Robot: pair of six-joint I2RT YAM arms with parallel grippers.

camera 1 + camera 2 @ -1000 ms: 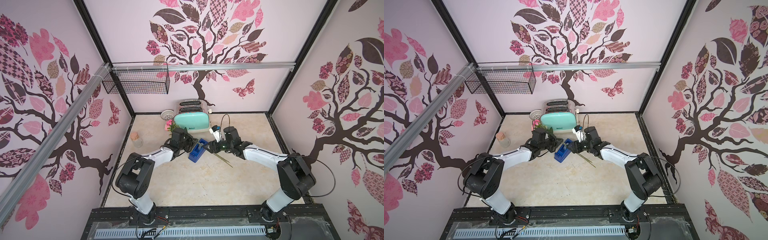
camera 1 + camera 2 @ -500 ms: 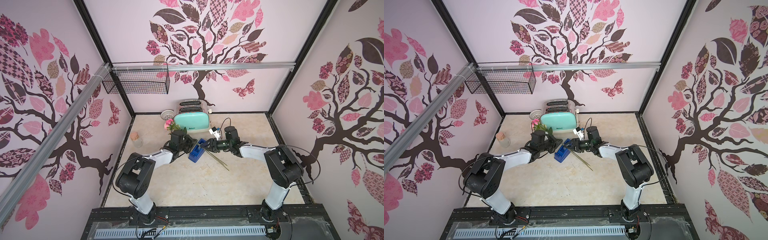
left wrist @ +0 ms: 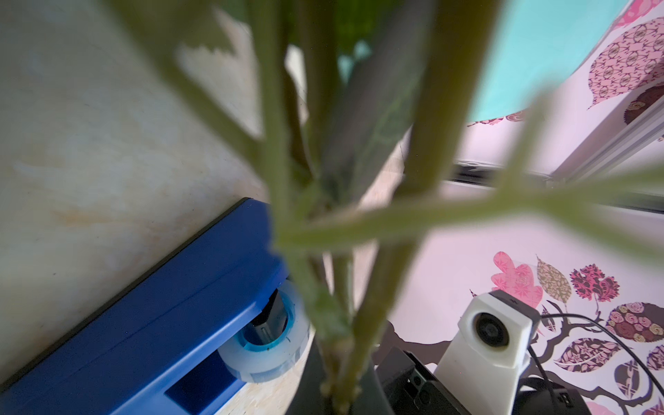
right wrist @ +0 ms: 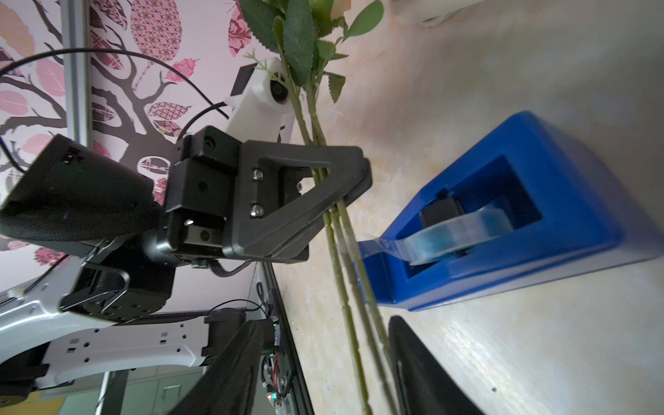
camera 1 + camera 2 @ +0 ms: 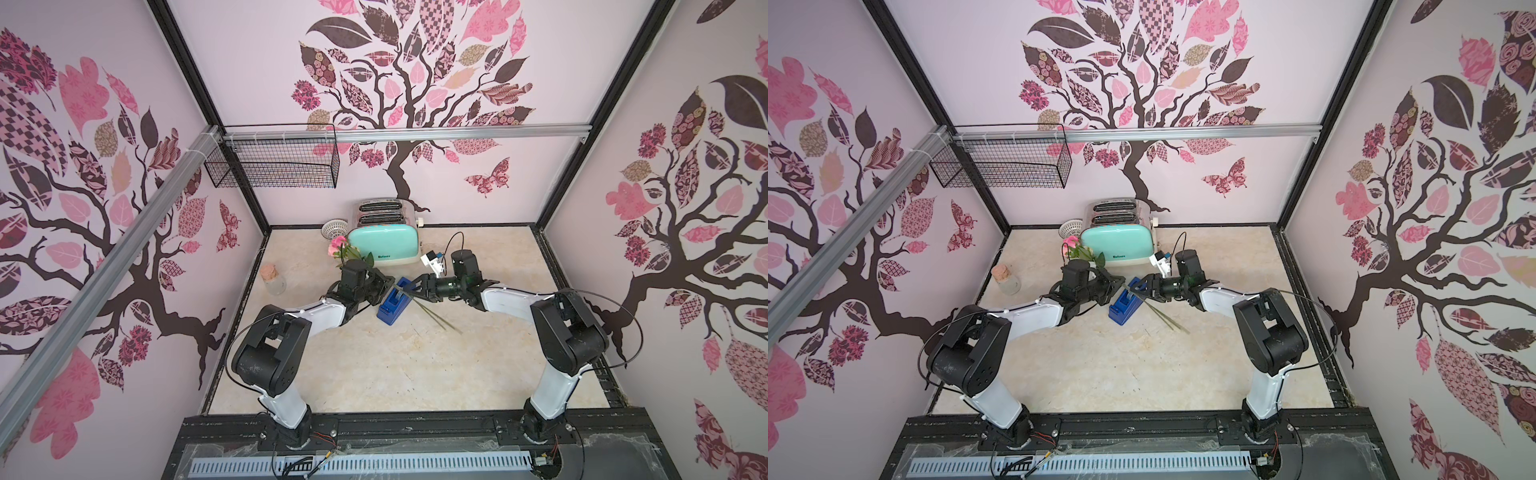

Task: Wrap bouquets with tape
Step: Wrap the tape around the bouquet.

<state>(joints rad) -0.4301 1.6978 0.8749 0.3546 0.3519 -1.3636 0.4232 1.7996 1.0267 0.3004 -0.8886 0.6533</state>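
Note:
The bouquets (image 5: 338, 245) (image 5: 1073, 245) are pink roses with green leaves in front of the toaster. Their long thin stems (image 5: 432, 316) (image 4: 341, 251) slant over the far end of the blue dispenser (image 5: 392, 305) (image 5: 1124, 307) (image 4: 575, 201). The tape (image 4: 463, 230) (image 3: 266, 355) is a clear roll in the dispenser's slot. My left gripper (image 5: 388, 282) (image 5: 1121, 282) (image 4: 345, 179) (image 3: 337, 402) is shut on the stems below the leaves. My right gripper (image 5: 415, 286) (image 5: 1144, 286) (image 4: 323, 381) is open. The stems' lower part passes between its fingers, closer to one finger (image 4: 424, 366).
A mint toaster (image 5: 384, 245) stands behind the bouquet, with a small white basket (image 5: 334, 226) at the back wall. A corked glass bottle (image 5: 274, 280) stands at the left. A wire basket (image 5: 274, 166) hangs on the rail.
My right gripper has moved a little left toward the dispenser, and that arm's elbow has folded in. The left gripper has kept hold of the stems almost in place.

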